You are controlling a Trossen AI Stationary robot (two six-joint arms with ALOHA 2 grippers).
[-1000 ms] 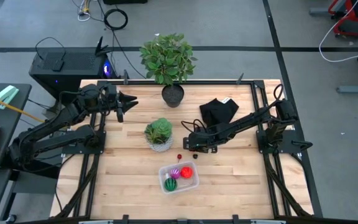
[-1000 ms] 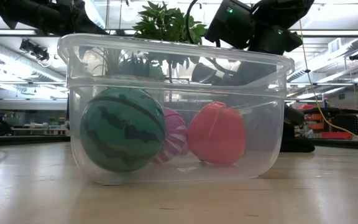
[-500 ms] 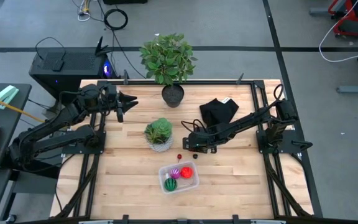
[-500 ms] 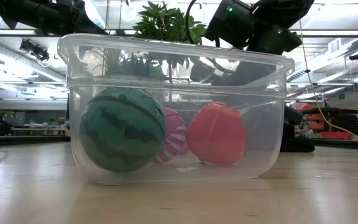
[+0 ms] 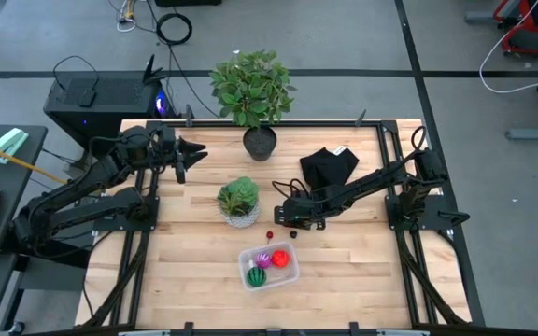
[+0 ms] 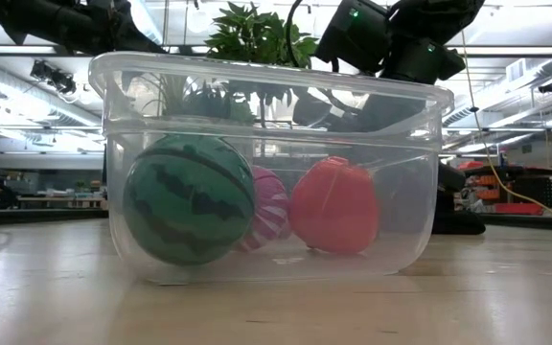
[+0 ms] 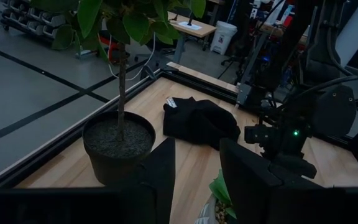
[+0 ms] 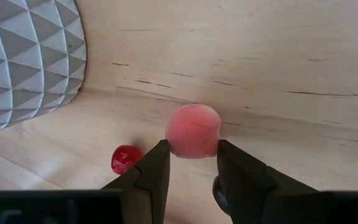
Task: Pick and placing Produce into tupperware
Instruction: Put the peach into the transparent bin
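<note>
Pinching the pink fruit (image 8: 193, 130) low over the worktop (image 5: 344, 271), the right pincer (image 5: 288, 217) may drop it short of the tub (image 5: 269, 266); left pincer (image 5: 187, 153), spread, waits.

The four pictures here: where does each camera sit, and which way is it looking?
High: above, looking down on the table, both arms.
Low: at table height, through the tupperware.
Left wrist: on the left gripper, facing the black pot.
Right wrist: on the right gripper, at a pink-red piece.
Shared: high and low both show the tupperware.
</note>
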